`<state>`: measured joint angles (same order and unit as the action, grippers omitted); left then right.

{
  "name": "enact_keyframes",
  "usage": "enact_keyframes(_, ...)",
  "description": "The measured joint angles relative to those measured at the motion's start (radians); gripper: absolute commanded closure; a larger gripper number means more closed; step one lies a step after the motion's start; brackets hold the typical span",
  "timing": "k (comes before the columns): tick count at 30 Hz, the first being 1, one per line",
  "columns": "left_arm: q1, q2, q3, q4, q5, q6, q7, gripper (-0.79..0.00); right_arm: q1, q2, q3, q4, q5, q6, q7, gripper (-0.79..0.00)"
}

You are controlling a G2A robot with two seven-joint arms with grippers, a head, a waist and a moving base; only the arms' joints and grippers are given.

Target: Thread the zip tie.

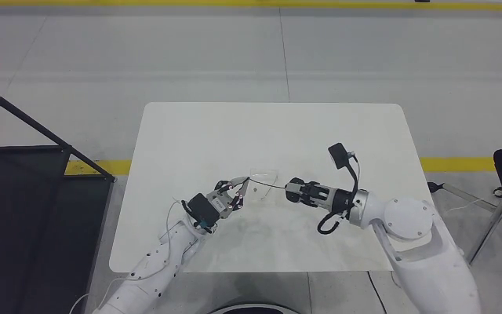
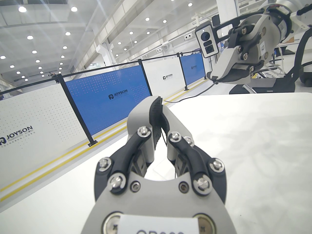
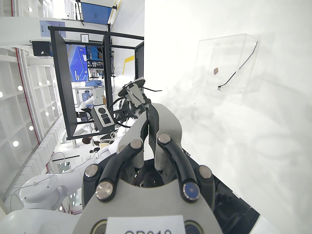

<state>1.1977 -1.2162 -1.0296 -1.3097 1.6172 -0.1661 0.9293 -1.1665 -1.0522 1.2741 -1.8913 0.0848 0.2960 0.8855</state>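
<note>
**Black zip tie held between two end effectors over the bench**

The zip tie (image 1: 265, 185) is a thin black plastic strap. It stretches in a shallow line above the smooth white bench (image 1: 329, 141), about midway between the two side edges and somewhat nearer the front edge than the back.

The left end effector (image 1: 239, 190) has its ribbed black pads (image 2: 156, 113) pinched narrow on one end of the strap, and a short stub pokes out sideways. The right end effector (image 1: 289, 190) faces it, with its grey fingers (image 3: 168, 122) pressed together on the other end.

Just behind the strap a clear, square-walled plastic box (image 1: 263, 173) sits on the bench. A second black strap (image 3: 240, 68) lies curved inside it, near a small brown speck.
</note>
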Motion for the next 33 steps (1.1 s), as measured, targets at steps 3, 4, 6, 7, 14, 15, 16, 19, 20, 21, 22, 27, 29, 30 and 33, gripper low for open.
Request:
enact_keyframes(3, 0.001, -0.001, -0.001, 0.000, 0.002, -0.001, 0.000, 0.000, 0.004, 0.000, -0.005, 0.002, -0.002, 0.002, -0.001, 0.000)
enact_keyframes(4, 0.001, -0.001, -0.002, 0.000, 0.004, -0.002, 0.000, 0.000, 0.005, 0.000, -0.006, 0.003, 0.000, 0.003, -0.001, 0.000)
enact_keyframes(6, 0.001, -0.002, -0.003, 0.000, 0.006, -0.003, 0.000, 0.000, 0.007, 0.001, -0.007, 0.004, 0.003, 0.003, -0.002, 0.000)
enact_keyframes(7, 0.001, -0.002, -0.003, 0.000, 0.006, -0.003, 0.000, 0.000, 0.007, 0.001, -0.007, 0.005, 0.003, 0.003, -0.003, 0.000)
enact_keyframes(14, 0.003, -0.004, -0.006, 0.001, 0.009, -0.005, 0.000, 0.000, 0.013, 0.002, -0.008, 0.012, 0.012, 0.003, -0.006, 0.000)
enact_keyframes(15, 0.003, -0.004, -0.007, 0.001, 0.010, -0.005, 0.000, 0.000, 0.014, 0.002, -0.008, 0.012, 0.014, 0.003, -0.007, 0.000)
enact_keyframes(16, 0.003, -0.005, -0.007, 0.001, 0.010, -0.005, 0.000, 0.000, 0.013, 0.002, -0.007, 0.012, 0.016, 0.002, -0.008, 0.000)
enact_keyframes(19, 0.004, -0.006, -0.009, 0.001, 0.010, -0.004, 0.000, 0.000, 0.012, 0.003, -0.006, 0.012, 0.019, -0.003, -0.008, 0.000)
enact_keyframes(20, 0.004, -0.006, -0.009, 0.001, 0.010, -0.004, 0.000, 0.000, 0.011, 0.003, -0.006, 0.012, 0.020, -0.004, -0.008, 0.000)
enact_keyframes(21, 0.004, -0.007, -0.010, 0.001, 0.010, -0.004, 0.000, 0.000, 0.011, 0.004, -0.005, 0.013, 0.020, -0.004, -0.009, 0.000)
enact_keyframes(22, 0.004, -0.007, -0.010, 0.001, 0.011, -0.004, 0.000, 0.000, 0.011, 0.004, -0.005, 0.013, 0.020, -0.004, -0.009, 0.000)
enact_keyframes(27, 0.004, -0.008, -0.013, 0.002, 0.011, -0.006, 0.000, 0.000, 0.010, 0.005, -0.005, 0.011, 0.020, -0.002, -0.011, 0.000)
enact_keyframes(29, 0.004, -0.009, -0.014, 0.002, 0.011, -0.006, 0.001, 0.000, 0.010, 0.006, -0.006, 0.010, 0.019, -0.002, -0.010, 0.000)
enact_keyframes(30, 0.004, -0.009, -0.014, 0.002, 0.011, -0.006, 0.001, 0.000, 0.010, 0.006, -0.006, 0.010, 0.018, -0.002, -0.010, 0.000)
enact_keyframes(33, 0.005, -0.010, -0.015, 0.002, 0.013, -0.007, 0.001, 0.000, 0.010, 0.007, -0.008, 0.009, 0.017, -0.002, -0.008, 0.000)
